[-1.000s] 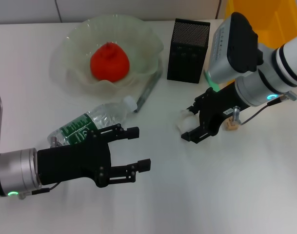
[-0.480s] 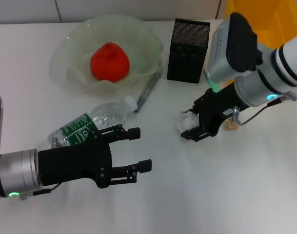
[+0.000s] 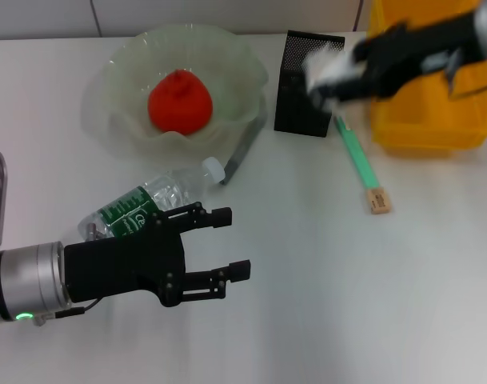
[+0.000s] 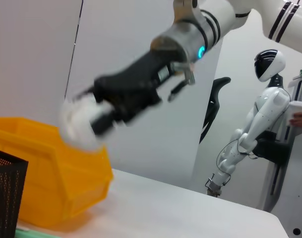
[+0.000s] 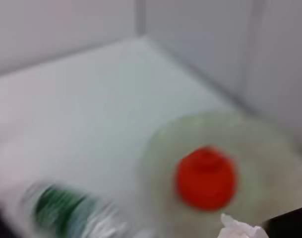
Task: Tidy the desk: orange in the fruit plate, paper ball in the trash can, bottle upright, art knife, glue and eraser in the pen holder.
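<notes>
Right gripper has left the counter and swung up and back, jaws closed on the paper ball, now carried above the pen holder and just short of the trash can. Not yet over the bin; release comes next, by my reckoning.

Orange already sits in the fruit plate. Bottle still lies on its side beside the left gripper, whose jaws stay open (no contact visible). Eraser and a green pen-like tool remain on the counter.
</notes>
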You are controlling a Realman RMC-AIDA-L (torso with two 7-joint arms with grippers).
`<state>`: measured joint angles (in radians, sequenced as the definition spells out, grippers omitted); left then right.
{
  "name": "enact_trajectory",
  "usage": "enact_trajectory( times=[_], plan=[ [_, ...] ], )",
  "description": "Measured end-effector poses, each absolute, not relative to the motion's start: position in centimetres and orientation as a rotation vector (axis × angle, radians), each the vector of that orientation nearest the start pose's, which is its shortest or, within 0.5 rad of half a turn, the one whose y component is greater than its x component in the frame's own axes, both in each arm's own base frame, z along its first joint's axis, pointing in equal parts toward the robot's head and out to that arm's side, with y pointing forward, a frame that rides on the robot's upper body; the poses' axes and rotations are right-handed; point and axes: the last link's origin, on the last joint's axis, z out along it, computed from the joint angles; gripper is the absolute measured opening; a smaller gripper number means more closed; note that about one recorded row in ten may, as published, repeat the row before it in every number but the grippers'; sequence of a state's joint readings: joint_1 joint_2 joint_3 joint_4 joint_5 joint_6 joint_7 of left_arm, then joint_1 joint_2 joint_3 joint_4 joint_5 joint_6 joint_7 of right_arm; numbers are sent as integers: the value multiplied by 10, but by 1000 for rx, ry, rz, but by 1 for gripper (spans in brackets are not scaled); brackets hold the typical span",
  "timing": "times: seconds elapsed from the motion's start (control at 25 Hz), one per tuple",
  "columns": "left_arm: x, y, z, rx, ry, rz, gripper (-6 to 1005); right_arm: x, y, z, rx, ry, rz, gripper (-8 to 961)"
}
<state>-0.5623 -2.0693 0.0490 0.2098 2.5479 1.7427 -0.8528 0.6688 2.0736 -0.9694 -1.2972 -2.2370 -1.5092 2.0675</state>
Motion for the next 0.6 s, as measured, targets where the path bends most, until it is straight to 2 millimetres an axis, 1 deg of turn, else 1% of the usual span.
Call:
enact_trajectory(
  times=[0.04,0.16,0.2,0.24,0.32,0.36,0.4,0.44,0.6],
  plan=[
    [-270,260,-51,-2801,-443,-1038,798,145,392,58,-2694,526,206,549],
    [-270,259,-51,-2801,-445,-1042,798,157,406,81,-2541,579,284,548],
    [-270,259,-51,-2800,-445,-1042,798,169,414,94,-2440,626,329,548],
    [-270,259,-51,-2800,-445,-1042,798,169,414,94,-2440,626,329,548],
    [-270,260,-51,-2798,-445,-1043,798,180,420,101,-2360,662,353,548],
    [-270,260,-51,-2798,-445,-1043,798,186,423,104,-2322,681,359,547],
    [-270,260,-51,-2795,-445,-1045,798,197,430,107,-2263,717,360,547],
    [-270,260,-51,-2795,-445,-1045,798,197,430,107,-2263,717,360,547],
    [-270,261,-50,-2789,-444,-1050,798,214,440,106,-2204,778,355,546]
  ],
)
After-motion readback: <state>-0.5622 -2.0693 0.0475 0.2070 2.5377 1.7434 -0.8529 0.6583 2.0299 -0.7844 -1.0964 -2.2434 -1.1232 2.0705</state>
